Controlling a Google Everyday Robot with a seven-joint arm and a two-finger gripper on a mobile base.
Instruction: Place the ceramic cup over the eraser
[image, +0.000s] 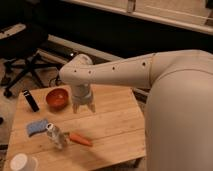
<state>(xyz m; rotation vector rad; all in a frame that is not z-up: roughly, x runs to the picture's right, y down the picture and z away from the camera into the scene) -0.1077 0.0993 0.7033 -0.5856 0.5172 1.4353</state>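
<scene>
Over the table (115, 120) by the red bowl (57, 98), arm (115, 73) bent down, jaws parted, empty

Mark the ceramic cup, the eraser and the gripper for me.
ceramic cup (22, 163), camera view, white top
eraser (31, 100), camera view, middle of bar
gripper (84, 108), camera view, lower end, beside red bowl (57, 98)

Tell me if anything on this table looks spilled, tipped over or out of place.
Nothing looks spilled or broken. The ceramic cup sits right at the table's near left corner, far from the eraser. The gripper hangs beside the red bowl.
</scene>
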